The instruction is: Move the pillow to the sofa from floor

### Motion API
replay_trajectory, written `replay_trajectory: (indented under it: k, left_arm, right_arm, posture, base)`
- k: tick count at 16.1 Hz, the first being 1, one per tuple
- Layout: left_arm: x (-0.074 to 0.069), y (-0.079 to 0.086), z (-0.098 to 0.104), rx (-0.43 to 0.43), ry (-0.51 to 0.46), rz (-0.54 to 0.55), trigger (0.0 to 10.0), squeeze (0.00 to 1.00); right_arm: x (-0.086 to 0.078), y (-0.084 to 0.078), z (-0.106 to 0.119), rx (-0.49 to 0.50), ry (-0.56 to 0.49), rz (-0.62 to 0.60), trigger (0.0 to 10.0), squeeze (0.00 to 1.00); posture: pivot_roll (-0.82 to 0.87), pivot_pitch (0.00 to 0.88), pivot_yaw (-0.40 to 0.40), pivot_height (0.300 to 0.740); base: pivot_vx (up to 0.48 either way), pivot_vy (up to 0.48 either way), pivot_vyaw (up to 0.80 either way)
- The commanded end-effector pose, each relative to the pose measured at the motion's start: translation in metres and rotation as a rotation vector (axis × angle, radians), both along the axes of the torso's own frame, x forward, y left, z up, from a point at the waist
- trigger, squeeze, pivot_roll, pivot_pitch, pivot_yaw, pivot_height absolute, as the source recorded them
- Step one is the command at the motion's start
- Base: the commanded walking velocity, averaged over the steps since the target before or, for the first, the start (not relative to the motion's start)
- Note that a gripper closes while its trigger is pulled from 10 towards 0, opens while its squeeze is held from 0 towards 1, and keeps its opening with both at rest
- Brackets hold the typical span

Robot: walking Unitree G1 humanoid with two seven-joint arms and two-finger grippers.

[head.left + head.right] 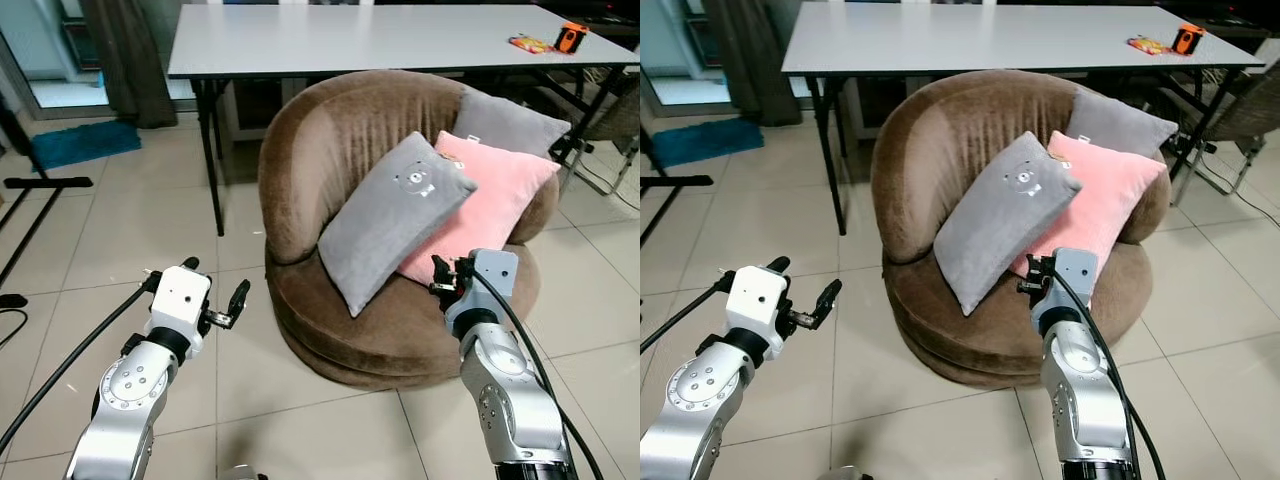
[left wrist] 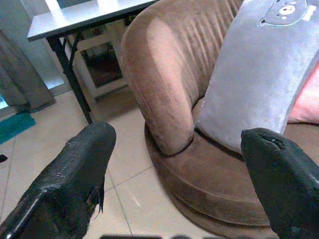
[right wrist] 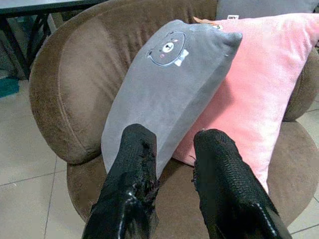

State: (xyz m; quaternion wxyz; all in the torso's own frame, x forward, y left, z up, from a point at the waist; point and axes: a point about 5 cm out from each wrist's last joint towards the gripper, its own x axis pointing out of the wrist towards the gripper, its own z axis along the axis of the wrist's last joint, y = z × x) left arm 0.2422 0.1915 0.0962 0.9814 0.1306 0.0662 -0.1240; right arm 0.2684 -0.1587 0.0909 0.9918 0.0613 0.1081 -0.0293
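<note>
The grey pillow [image 1: 395, 220] with the bear face lies on the brown sofa [image 1: 330, 130], leaning slantwise against its backrest with its lower corner down on the seat cushion. It rests against a pink pillow [image 1: 490, 205] beside it, and a second grey pillow [image 1: 505, 122] stands behind that one. No pillow shows on the tiled floor [image 1: 120, 250], so the placing step looks done (judging only from how things lie).

The right claw [image 1: 447, 273] hovers over the seat's front edge, just below and in front of the pink pillow, its two black fingers [image 3: 134, 164] a little apart and holding nothing. From it, the grey pillow stands just ahead and up to the robot's left, apart from the fingertips. The left claw [image 1: 215, 295] hangs over the floor off the sofa's left side, spread wide and empty; the sofa's rounded flank is ahead of it to the right.

Beyond both claws, behind the sofa, stands a white desk [image 1: 330, 40] with a small orange object [image 1: 571, 36] on its far right.

The next move, as I judge it, calls for drawing both arms clear without brushing the leaning pillow.
</note>
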Motion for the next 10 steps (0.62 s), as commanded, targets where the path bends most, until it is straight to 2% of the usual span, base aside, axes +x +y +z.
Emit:
replay_trajectory:
  k: [1, 7, 10]
  left_arm:
    - [0.002, -0.001, 0.002, 0.01, -0.007, -0.001, 10.0, 0.0]
    - [0.002, -0.001, 0.002, 0.01, -0.007, -0.001, 10.0, 0.0]
    - [-0.002, -0.006, -0.002, 0.018, 0.0, 0.018, 10.0, 0.0]
  right_arm:
    - [0.0, -0.002, 0.001, -0.003, 0.0, -0.007, 10.0, 0.0]
    - [0.0, -0.002, 0.001, -0.003, 0.0, -0.007, 10.0, 0.0]
    - [-0.019, -0.015, -0.002, 0.007, 0.036, -0.023, 10.0, 0.0]
  posture:
    - [-0.01, 0.0, -0.015, 0.74]
    - [-0.01, 0.0, -0.015, 0.74]
    - [-0.05, 0.0, -0.005, 0.74]
  base:
    - [0.0, 0.0, 0.0]
    - [0.0, 0.0, 0.0]
    - [0.0, 0.0, 0.0]
